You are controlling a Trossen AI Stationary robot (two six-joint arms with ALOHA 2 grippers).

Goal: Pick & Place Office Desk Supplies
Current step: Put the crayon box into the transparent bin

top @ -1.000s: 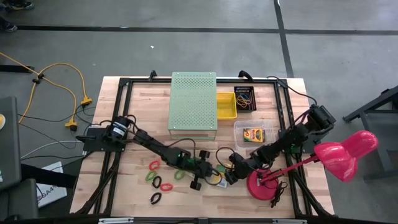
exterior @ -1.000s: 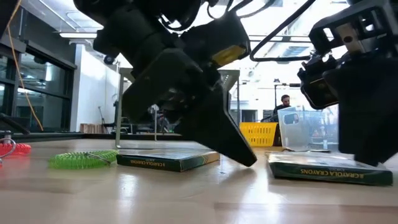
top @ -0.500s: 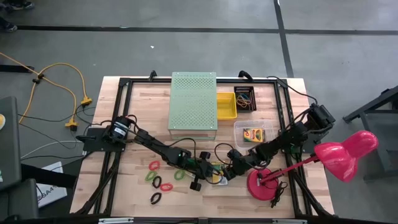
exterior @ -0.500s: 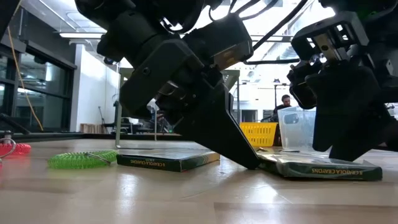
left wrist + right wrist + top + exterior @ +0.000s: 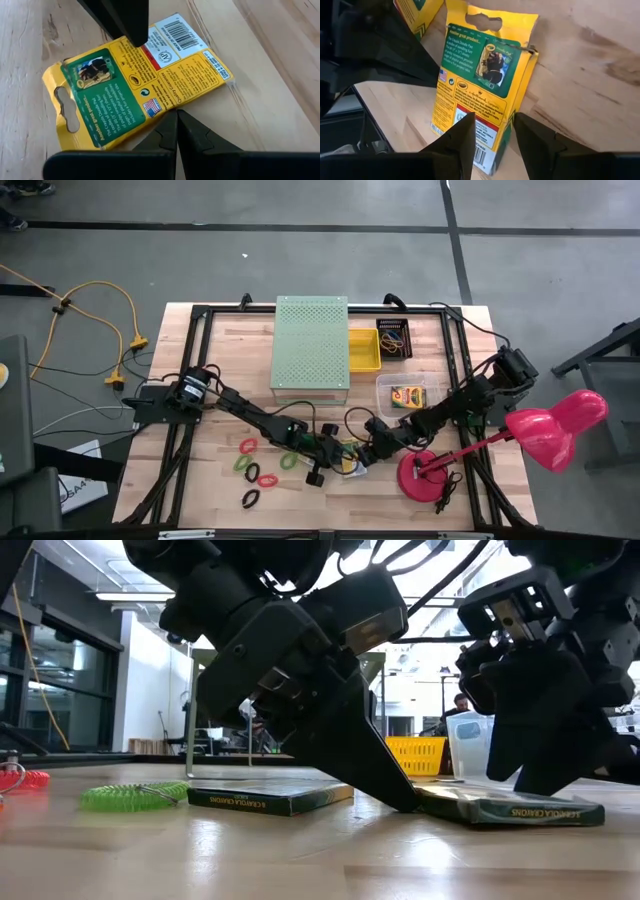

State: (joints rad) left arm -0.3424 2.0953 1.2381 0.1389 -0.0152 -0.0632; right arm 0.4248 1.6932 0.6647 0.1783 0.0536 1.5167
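A flat yellow-and-green crayon box [image 5: 140,80] [image 5: 480,75] lies back face up on the table between my two grippers. My left gripper [image 5: 176,112] [image 5: 343,458] is shut, its tips at the box's long edge. My right gripper [image 5: 492,122] [image 5: 362,453] is open over the box's barcode end. A second crayon box [image 5: 270,798] lies flat beside the left gripper. Elastic loops, red [image 5: 247,446], green [image 5: 240,464] and black [image 5: 250,499], lie on the table to the left. My left gripper's shut fingertips touch the crayon box's long edge near its middle [image 5: 167,106], slanting down from the table's left. The box lies on the table [image 5: 510,808]. My right gripper comes slanting down from the table's right. One finger [image 5: 465,127] lies on the box's printed face by the barcode [image 5: 485,135], and the other [image 5: 532,132] stands just outside the long edge.
A clear container [image 5: 385,385] holding a third crayon box [image 5: 405,395] stands behind the grippers. The pale-green perforated box [image 5: 311,345], a yellow tray [image 5: 364,350] and a black tray [image 5: 393,340] are at the back. The pink lamp [image 5: 555,425] has its base [image 5: 425,477] at the right.
My right gripper has gone a little toward the table's left, toward my left gripper. The crayon box under it has slid along the table with it, up against the left gripper's shut fingertips.
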